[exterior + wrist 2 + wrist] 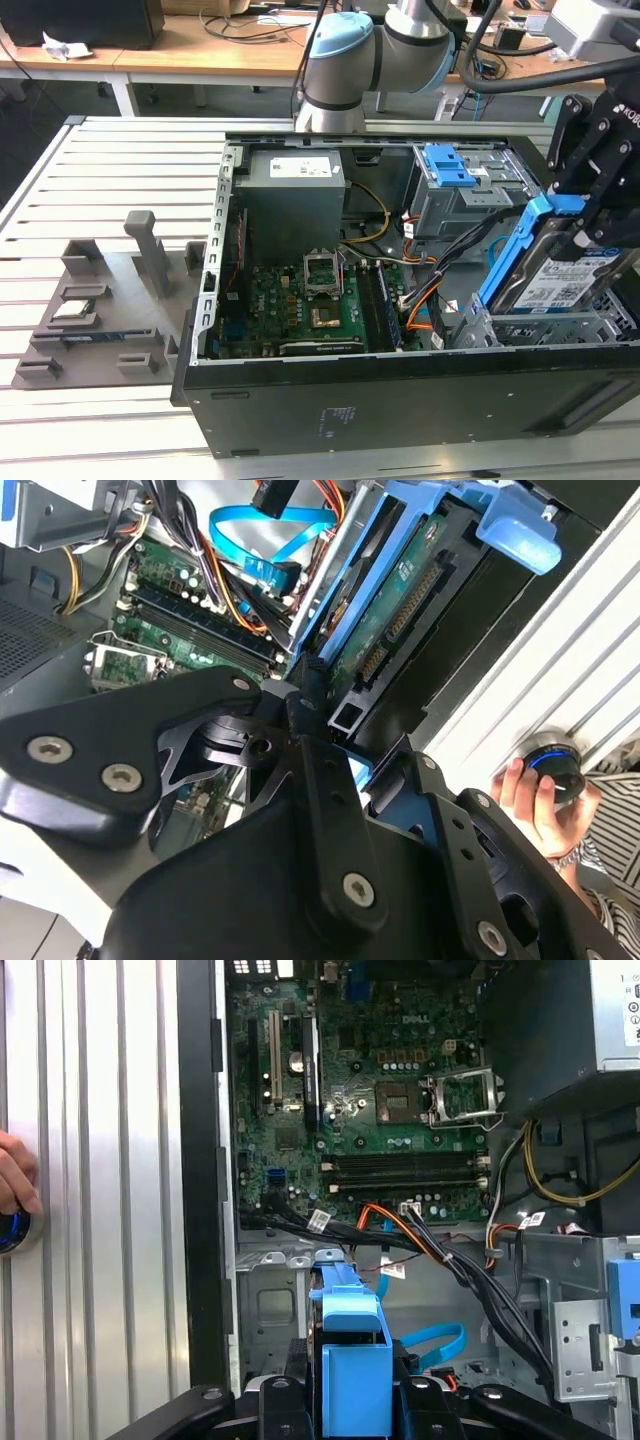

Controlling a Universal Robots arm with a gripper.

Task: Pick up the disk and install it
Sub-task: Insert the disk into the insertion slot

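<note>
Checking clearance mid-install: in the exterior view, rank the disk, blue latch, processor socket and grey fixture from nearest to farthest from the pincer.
1. disk: gripped in the pincer, exterior view's right.
2. blue latch: atop the drive bay.
3. processor socket: middle of the motherboard.
4. grey fixture: on the table outside the case, exterior view's left.

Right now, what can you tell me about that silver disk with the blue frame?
The disk is a flat silver slab with a white-and-blue label, framed by a blue plastic bracket. It stands on edge, tilted, its lower end in the grey metal cage at the exterior view's right of the open computer case. The tool grips its upper end. Its other face is a green circuit board.
</note>
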